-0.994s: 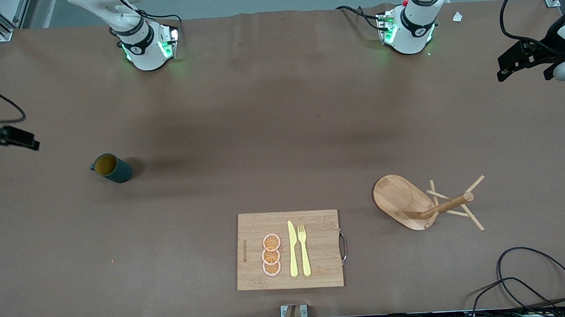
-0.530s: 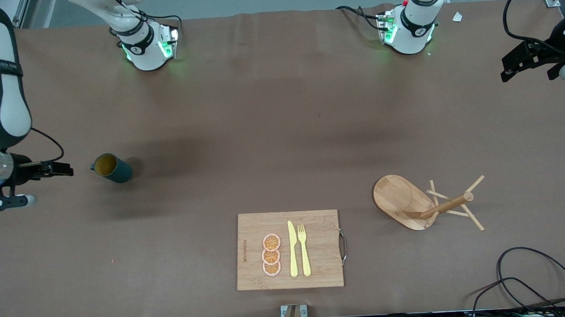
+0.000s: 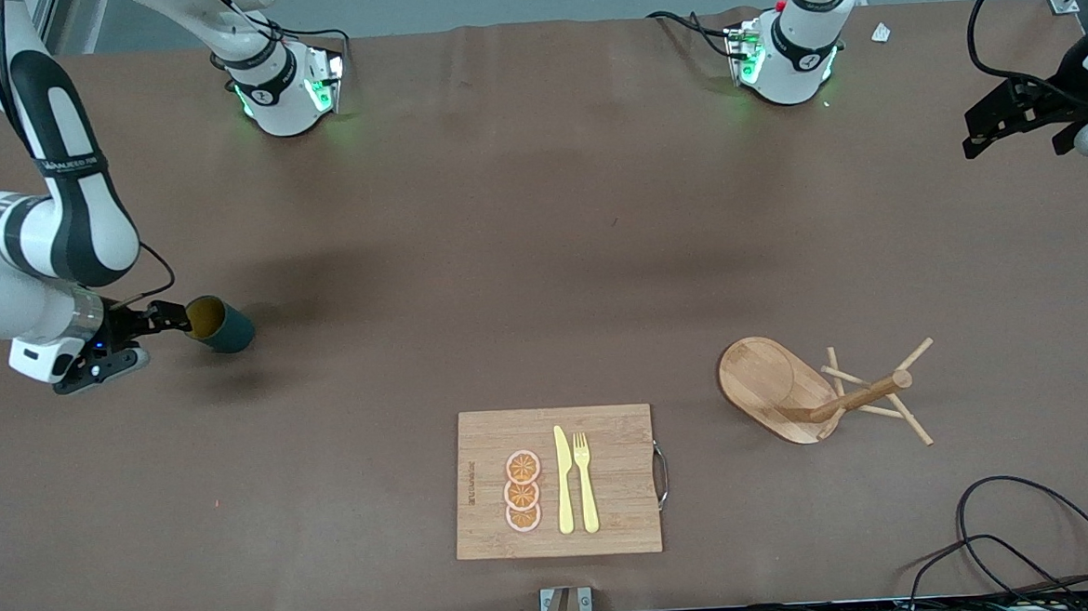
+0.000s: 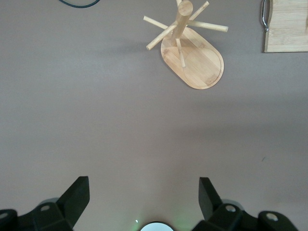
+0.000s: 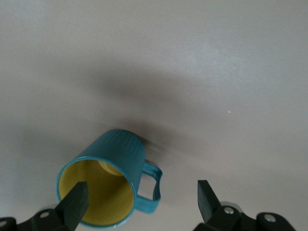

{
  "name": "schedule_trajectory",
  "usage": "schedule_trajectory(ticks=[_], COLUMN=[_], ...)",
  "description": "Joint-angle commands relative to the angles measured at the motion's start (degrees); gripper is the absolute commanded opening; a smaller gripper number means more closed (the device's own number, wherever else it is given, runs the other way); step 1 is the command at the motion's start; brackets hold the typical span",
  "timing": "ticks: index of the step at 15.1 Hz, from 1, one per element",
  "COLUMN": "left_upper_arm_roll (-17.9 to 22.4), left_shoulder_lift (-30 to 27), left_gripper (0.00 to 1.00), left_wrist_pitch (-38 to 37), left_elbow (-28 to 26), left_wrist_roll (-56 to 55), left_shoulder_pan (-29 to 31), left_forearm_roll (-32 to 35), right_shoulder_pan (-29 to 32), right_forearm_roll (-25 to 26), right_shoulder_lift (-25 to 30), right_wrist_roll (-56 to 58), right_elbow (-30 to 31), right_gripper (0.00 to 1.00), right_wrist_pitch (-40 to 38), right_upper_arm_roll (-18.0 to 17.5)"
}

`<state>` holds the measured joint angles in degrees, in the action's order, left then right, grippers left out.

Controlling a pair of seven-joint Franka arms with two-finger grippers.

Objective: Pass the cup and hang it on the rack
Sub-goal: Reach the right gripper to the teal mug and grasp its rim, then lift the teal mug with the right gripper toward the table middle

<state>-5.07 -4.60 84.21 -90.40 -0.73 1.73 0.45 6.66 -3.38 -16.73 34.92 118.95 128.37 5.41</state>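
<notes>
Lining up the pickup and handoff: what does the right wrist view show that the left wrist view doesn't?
Only the right wrist view shows the cup, upright with its handle between the open right hand's fingers. Only the left wrist view shows the rack, standing with bare pegs, a corner of the cutting board beside it, and the open, empty left hand. Both share the brown table.

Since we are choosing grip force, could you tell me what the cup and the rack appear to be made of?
The cup: probably enamelled metal or glazed ceramic, judging by its smooth teal outside with faint ribbing and glossy yellow inside; which one is unclear. The rack: light wood, unpainted, with visible grain on its oval base and plain dowel pegs.
</notes>
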Motion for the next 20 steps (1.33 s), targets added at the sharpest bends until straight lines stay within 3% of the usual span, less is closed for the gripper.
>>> schedule_trajectory(ticks=[1,3,5,10,16,20], left_upper_arm_roll=[-0.2,-0.2,-0.2,-0.2,-0.3,-0.4], left_shoulder_lift=[0.6,1.1,1.3,1.4,2.2,2.3], left_gripper=[1.00,1.00,1.00,1.00,1.00,1.00], left_wrist_pitch=[-0.2,-0.2,-0.2,0.0,0.3,0.5], left_elbow=[0.8,0.8,0.8,0.8,0.9,0.9], left_wrist_roll=[1.1,1.0,1.1,1.0,0.6,0.5], left_shoulder_pan=[0.1,0.0,0.1,0.0,-0.2,-0.3], left_forearm_roll=[0.0,0.0,0.0,0.0,-0.2,-0.2], right_shoulder_pan=[1.1,0.7,0.2,-0.3,-0.4,-4.5], right_forearm_roll=[-1.4,-1.4,-1.4,-1.4,-1.4,-1.4], right_shoulder_lift=[2.5,2.4,2.1,1.3,1.4,3.7], right_wrist_roll=[3.0,3.1,3.4,3.8,3.6,-6.5], right_elbow=[5.4,6.8,6.9,6.9,6.7,2.8], right_gripper=[1.00,0.95,0.77,0.03,0.00,0.00], right_wrist_pitch=[4.0,6.1,6.5,6.5,5.8,-3.8], right_upper_arm_roll=[-0.9,-1.0,-1.0,-1.0,-0.9,-1.0])
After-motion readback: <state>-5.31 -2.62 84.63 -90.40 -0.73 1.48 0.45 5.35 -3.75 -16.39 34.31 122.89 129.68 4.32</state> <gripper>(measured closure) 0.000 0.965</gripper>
